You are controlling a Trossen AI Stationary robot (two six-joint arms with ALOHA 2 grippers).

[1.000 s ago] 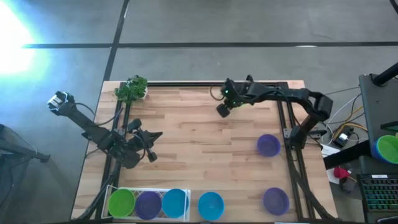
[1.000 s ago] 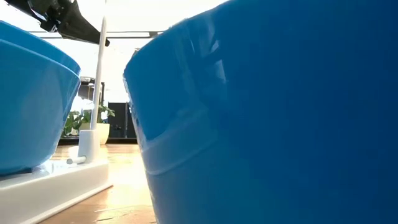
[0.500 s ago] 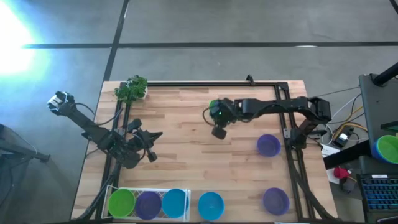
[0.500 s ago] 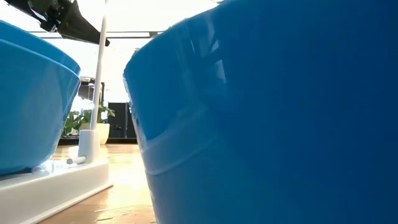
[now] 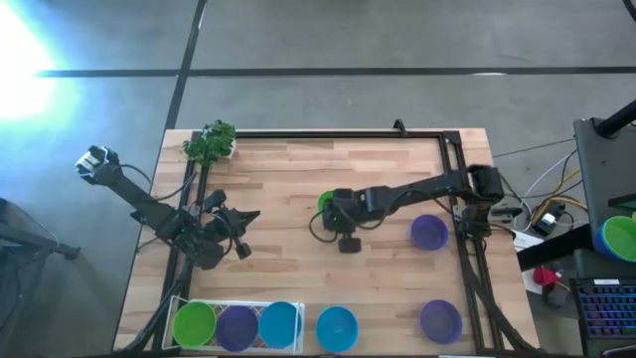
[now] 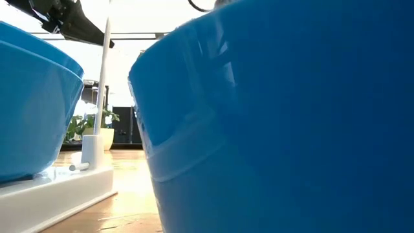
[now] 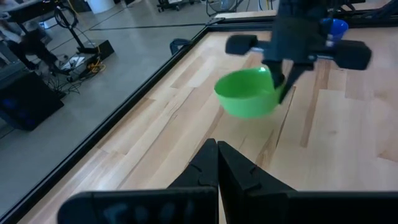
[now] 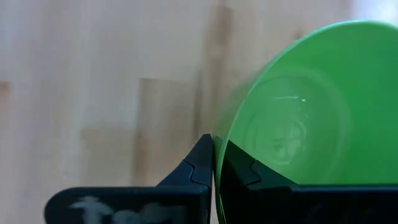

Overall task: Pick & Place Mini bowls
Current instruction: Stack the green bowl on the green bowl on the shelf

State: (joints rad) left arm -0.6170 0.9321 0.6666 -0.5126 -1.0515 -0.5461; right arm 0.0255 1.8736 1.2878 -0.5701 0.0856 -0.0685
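Green bowl (image 5: 325, 200) mid-table, off the wood, pinched by its rim in right gripper (image 5: 336, 211); so one carry underway. High view: white mesh tray (image 5: 179, 301) at near-left edge w/ three bowls inside — green one (image 5: 194, 323), purple one (image 5: 237, 326), blue one (image 5: 279, 323). Just beside tray, on bare wood: loose blue bowl (image 5: 337, 328). Well apart on right side: purple bowl (image 5: 429, 232) nr the arm base, second purple bowl (image 5: 440, 320) at near edge. Judged approx. three placed, one in transit, three left on table, if tray is the goal. Left gripper (image 5: 241, 231) parked at left side, clenched on nothing. Toy plant (image 5: 210, 142) at far-left corner, untouched.

Low view: mostly filled by blue bowl wall (image 6: 278, 123) right at lens; tray rim (image 6: 58, 188) and another blue bowl (image 6: 32, 103) in it at left. Left gripper tips seen at upper left.

Left wrist view: own fingers (image 7: 208, 168) pressed together, empty; beyond, green bowl (image 7: 247, 93) hanging tilted from the other arm's claw, above the boards.

Right wrist view: fingers (image 8: 202, 162) clamped on green rim (image 8: 298, 106), bowl's inside facing cam, wood behind.
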